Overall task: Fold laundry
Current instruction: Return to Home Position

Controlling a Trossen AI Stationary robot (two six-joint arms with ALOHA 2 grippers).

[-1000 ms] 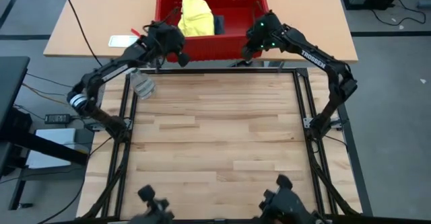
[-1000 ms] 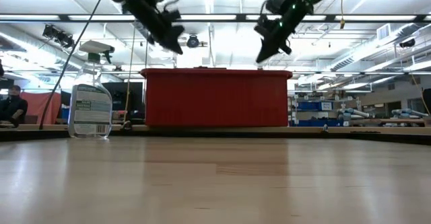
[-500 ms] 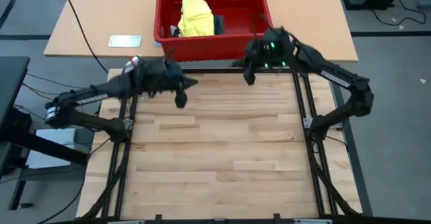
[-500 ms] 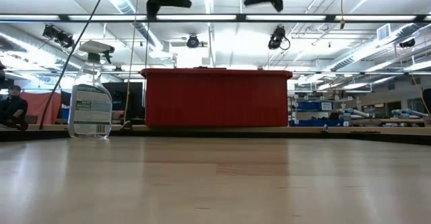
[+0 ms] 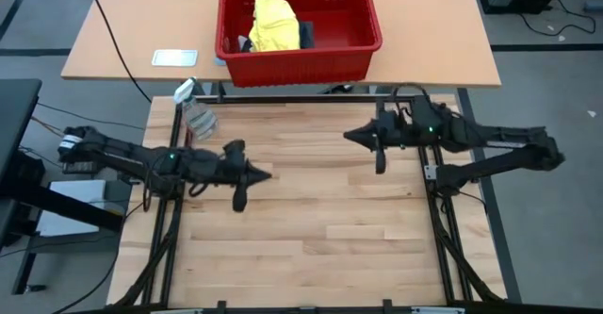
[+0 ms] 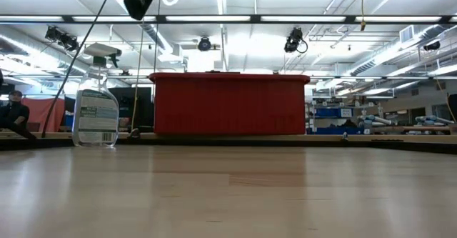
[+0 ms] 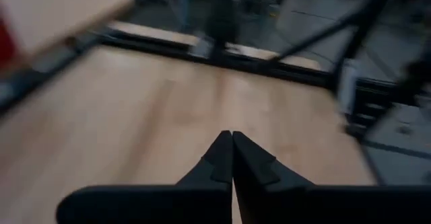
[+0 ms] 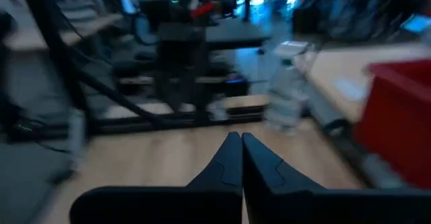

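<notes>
The yellow shirt (image 5: 274, 24) lies in the red basket (image 5: 300, 66) beyond the tabletop's (image 5: 301, 224) far edge. The left gripper (image 5: 266, 173) and right gripper (image 5: 349, 136) hover over the tabletop, tips pressed together and empty. The right is slightly nearer the basket.

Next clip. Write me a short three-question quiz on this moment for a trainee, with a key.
1. True or false: the yellow shirt lies inside the red basket.
2. Where is the spray bottle? A) inside the basket B) on the wooden table, at its far left corner C) on the floor
3. Fill in: the left gripper and the right gripper both have their fingers ___, with nothing between them.
Key: 1 true; 2 B; 3 shut.
</notes>
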